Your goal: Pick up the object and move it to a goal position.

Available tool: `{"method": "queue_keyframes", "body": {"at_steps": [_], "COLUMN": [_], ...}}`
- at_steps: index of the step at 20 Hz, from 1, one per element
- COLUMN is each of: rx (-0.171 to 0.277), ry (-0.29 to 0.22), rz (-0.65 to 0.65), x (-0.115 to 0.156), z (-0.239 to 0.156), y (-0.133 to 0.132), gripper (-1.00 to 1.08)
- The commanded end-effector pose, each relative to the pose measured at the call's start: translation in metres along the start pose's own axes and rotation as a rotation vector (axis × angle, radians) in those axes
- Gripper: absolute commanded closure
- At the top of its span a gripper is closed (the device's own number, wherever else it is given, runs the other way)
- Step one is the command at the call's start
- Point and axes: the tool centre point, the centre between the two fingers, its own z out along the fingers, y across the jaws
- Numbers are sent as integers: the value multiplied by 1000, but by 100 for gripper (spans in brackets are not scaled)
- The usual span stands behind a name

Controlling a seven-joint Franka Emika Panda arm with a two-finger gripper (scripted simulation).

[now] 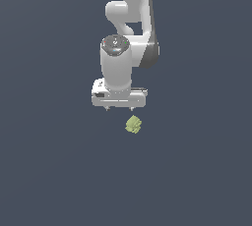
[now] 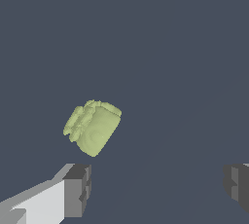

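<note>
The object (image 1: pixel 133 124) is a small yellow-green lumpy block lying on the dark grey floor, just below the white arm's hand in the exterior view. In the wrist view the object (image 2: pixel 92 127) lies apart from the fingers, closer to one grey fingertip (image 2: pixel 78 191) than to the other (image 2: pixel 238 185). My gripper (image 1: pixel 119 109) hangs above the floor with its jaws spread wide and nothing between them. It also shows in the wrist view (image 2: pixel 156 189), empty. The object is a little to the exterior view's right of the gripper's middle.
The floor (image 1: pixel 49 171) is a plain dark grey surface all around. The white arm (image 1: pixel 129 18) rises behind the gripper. No other objects or goal marker show.
</note>
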Motion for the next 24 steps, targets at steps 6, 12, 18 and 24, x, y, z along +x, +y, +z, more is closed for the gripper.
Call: {"method": "queue_keyframes", "body": {"at_steps": [6, 12, 18, 24], "rx": [-8, -18, -16, -13], "ry": [-3, -8, -6, -3], "rz": [-12, -34, -18, 40], "x": [-2, -4, -3, -1], "z": [3, 6, 7, 13], "y": [6, 14, 12, 4], "gripper": [-92, -92, -92, -92]}}
